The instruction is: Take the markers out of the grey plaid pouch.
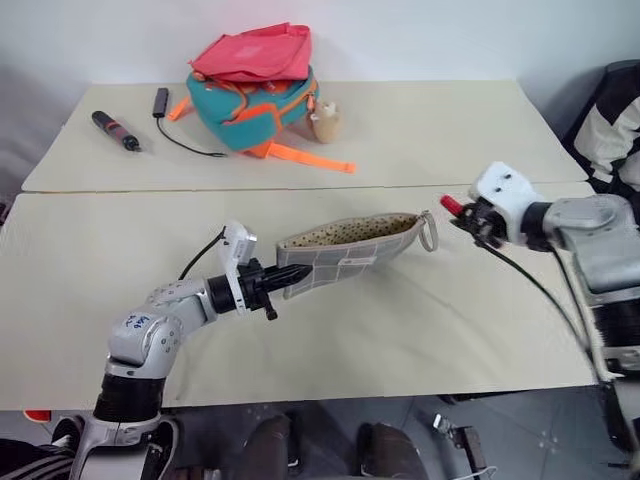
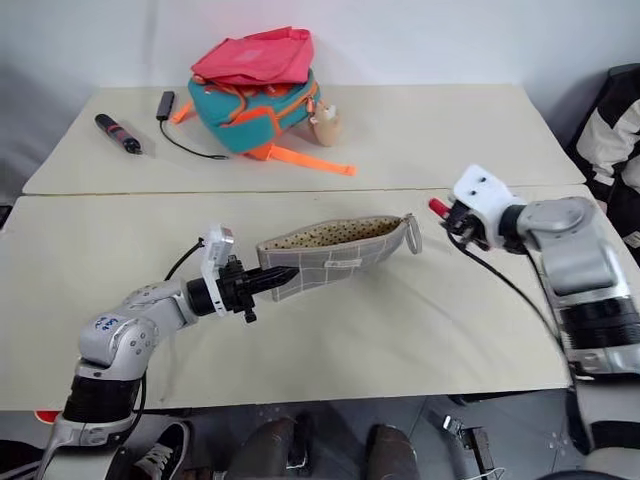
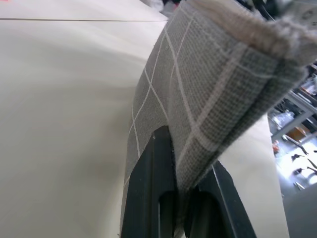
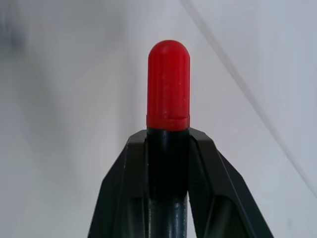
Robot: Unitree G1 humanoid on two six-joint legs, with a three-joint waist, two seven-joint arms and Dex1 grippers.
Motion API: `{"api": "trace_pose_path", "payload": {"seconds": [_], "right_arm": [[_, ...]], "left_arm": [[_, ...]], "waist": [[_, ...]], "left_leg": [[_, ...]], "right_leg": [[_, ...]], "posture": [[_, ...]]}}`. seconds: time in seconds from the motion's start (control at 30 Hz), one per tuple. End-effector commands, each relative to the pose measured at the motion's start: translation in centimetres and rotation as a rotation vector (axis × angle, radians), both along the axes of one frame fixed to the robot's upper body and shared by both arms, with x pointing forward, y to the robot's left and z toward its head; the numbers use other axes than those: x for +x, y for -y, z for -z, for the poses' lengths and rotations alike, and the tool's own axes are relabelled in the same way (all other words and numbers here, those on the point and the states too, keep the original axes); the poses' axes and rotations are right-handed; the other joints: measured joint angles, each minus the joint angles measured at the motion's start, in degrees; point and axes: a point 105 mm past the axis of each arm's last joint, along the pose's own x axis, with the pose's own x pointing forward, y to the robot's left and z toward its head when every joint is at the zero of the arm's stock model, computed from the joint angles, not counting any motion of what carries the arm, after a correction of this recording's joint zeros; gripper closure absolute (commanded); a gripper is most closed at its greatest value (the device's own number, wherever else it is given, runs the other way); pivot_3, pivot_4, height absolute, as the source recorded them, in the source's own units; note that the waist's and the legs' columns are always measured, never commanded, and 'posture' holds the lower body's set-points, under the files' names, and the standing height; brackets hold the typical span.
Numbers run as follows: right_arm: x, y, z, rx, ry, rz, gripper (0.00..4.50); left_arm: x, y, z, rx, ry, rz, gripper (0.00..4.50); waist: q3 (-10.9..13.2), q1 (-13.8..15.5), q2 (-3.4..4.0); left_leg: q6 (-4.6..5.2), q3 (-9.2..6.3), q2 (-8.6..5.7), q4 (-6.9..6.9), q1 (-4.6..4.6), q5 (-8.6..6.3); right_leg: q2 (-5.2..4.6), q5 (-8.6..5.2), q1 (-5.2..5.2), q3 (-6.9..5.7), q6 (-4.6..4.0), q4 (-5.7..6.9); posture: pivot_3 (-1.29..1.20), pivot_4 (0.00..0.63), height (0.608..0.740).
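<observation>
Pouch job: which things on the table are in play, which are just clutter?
In play:
- grey plaid pouch, clamped at one end by left claw, held off the table
- red marker, gripped in right claw, outside the pouch

Clutter:
- teal-orange backpack
- dark pen-like tool
- black cable

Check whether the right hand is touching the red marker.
Touching. The right wrist view shows the right hand with both fingers pressed against the red marker, no gap on either side.

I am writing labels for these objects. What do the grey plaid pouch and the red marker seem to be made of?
Grey plaid pouch: woven fabric, matte; the weave shows. Its ring: probably metal. Red marker: likely smooth plastic, faintly glossy cap.
</observation>
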Motion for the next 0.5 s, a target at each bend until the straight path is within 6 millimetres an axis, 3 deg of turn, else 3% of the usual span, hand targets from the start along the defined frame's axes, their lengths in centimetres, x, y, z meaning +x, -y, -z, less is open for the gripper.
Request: {"api": "trace_pose_path", "payload": {"seconds": [0.03,0.1,0.4,0.5], "right_arm": [[-0.7,-0.3,0.6,-0.019,-0.046,-0.033,3.87],[-0.9,-0.4,1.1,0.005,-0.079,-0.036,3.87],[-0.6,-0.5,1.1,0.029,-0.06,-0.03,0.95],[0.2,-0.8,-1.3,0.058,0.036,-0.034,0.95]], "left_arm": [[-0.4,0.2,-1.4,-0.017,0.058,0.021,4.5],[-0.5,0.3,-1.4,-0.019,0.058,0.022,4.5],[-0.5,0.2,-1.4,-0.018,0.053,0.017,4.5],[-0.6,0.3,-1.4,-0.02,0.053,0.02,4.5]], "waist": [[0.0,-0.1,0.0],[0.0,-0.2,0.02],[0.0,-0.2,0.02],[0.0,-0.1,0.02]], "left_leg": [[0.0,0.01,0.0,0.0,-0.01,0.0],[0.0,0.02,0.0,0.0,-0.01,0.0],[-0.01,0.0,0.0,-0.01,-0.01,0.0],[-0.01,0.0,0.0,0.0,-0.01,0.01]], "right_leg": [[-0.01,0.02,-0.02,0.0,0.0,0.0],[-0.01,0.02,-0.05,0.0,-0.01,0.02],[0.01,0.02,-0.04,-0.02,-0.01,0.03],[0.01,0.02,-0.03,-0.02,-0.01,0.02]], "posture": [[0.0,0.15,0.74],[0.0,0.15,0.74],[0.0,0.15,0.74],[0.0,0.15,0.74]]}}
